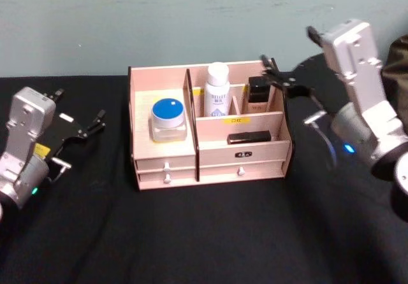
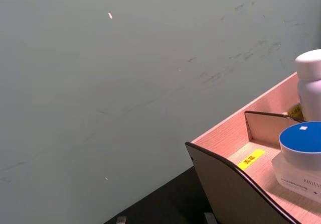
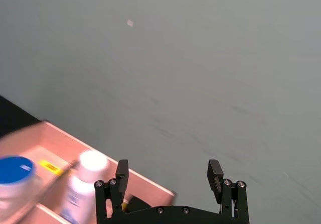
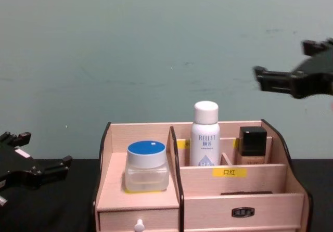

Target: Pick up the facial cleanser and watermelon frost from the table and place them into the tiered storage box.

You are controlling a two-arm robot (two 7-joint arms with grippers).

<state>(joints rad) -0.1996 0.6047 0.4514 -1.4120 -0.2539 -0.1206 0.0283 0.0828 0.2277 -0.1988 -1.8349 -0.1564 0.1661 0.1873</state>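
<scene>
Over by the table's point(image 1: 210, 233) left edge I've got the left gripper point(image 1: 86, 128) sitting low, fingers spread w/ nothing between them, well apart from the tiered storage box point(image 1: 167, 153), which stands to its right near the middle of the back edge. Chest view has that same claw at the lower left, level w/ the blue-lidded jar.

Box contents, left to right:
- blue-lidded jar point(image 1: 169, 120) upright in the wide left compartment, yellow label on the floor behind it per left wrist view
- white bottle point(image 1: 217, 90) upright in the back-row slot just right of the dark divider
- dark-capped bottle point(image 1: 258, 95) upright in the back-right slot
- flat black item point(image 1: 248, 137) lying in the lower front-right tier; can't tell what it is
- three drawers w/ knobs along the front

Right gripper point(image 1: 280, 80) is raised, hovering at the box's back-right corner, just above and beside the dark-capped bottle. Right wrist view shows its fingers point(image 3: 122, 174) parted wide, holding nothing, w/ the white bottle below and to one side, not between them.
</scene>
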